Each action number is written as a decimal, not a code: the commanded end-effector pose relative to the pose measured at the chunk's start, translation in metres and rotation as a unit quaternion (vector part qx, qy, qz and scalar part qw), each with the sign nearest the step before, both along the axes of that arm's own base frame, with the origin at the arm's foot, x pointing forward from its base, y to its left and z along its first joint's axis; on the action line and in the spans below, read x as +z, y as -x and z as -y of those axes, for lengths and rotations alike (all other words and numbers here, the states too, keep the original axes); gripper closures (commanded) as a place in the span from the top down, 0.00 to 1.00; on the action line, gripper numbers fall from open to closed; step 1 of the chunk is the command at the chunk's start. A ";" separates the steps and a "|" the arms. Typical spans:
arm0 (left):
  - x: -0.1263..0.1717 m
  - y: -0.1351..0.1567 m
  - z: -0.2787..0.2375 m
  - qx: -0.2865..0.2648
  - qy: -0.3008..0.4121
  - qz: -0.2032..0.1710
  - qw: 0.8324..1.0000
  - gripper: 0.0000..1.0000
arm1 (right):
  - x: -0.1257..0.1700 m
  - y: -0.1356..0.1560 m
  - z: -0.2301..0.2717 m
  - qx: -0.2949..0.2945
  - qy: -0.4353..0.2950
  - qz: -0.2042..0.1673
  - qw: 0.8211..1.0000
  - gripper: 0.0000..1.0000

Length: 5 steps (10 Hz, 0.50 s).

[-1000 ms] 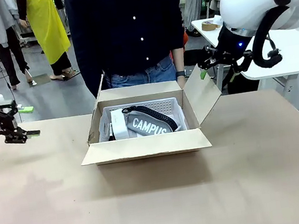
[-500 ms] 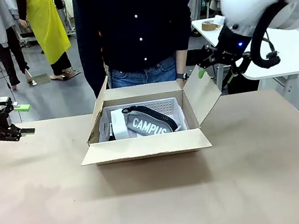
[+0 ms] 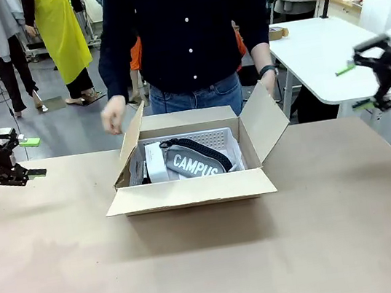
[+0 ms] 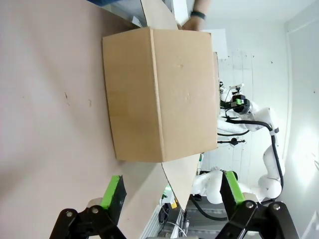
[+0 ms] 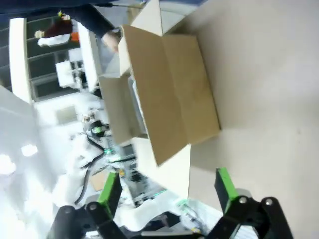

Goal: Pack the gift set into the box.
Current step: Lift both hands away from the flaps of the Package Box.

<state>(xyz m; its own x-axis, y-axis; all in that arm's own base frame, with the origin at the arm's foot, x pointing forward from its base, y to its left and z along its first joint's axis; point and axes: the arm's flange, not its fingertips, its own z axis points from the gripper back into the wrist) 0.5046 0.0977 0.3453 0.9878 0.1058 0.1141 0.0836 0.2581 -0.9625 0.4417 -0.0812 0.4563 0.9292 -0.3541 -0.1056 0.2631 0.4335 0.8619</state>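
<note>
Gift set (image 3: 190, 159) sits in the open box (image 3: 191, 192), long side across the table (image 3: 340, 228), midway between left gripper (image 3: 33, 157) and right gripper (image 3: 354, 86), both spread wide and well clear.

Tan table (image 3: 198, 264); white side table (image 3: 314, 55) w/ tape roll (image 3: 278, 32).

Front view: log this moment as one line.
gift set: inside box | flaps: open | left gripper: open, empty | right gripper: open, empty | person: behind box
</note>
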 end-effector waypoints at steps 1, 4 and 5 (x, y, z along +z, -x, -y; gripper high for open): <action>0.001 0.003 0.002 0.001 -0.002 0.002 1.000 1.00 | -0.052 -0.012 0.020 -0.119 -0.004 -0.120 0.986 1.00; 0.001 0.003 0.002 0.001 -0.002 0.002 1.000 1.00 | 0.000 0.000 0.000 0.000 0.000 0.000 1.000 1.00; 0.001 0.003 0.002 0.001 -0.002 0.002 1.000 1.00 | 0.000 0.000 0.000 0.000 0.000 0.000 1.000 1.00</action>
<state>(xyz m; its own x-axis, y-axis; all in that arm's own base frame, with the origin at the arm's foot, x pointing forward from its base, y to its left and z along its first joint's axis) 0.5047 0.0975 0.3451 0.9879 0.1057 0.1137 0.0831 0.2582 -0.9625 0.4434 -0.0777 0.4557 0.9241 -0.3631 -0.1194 0.2846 0.4451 0.8491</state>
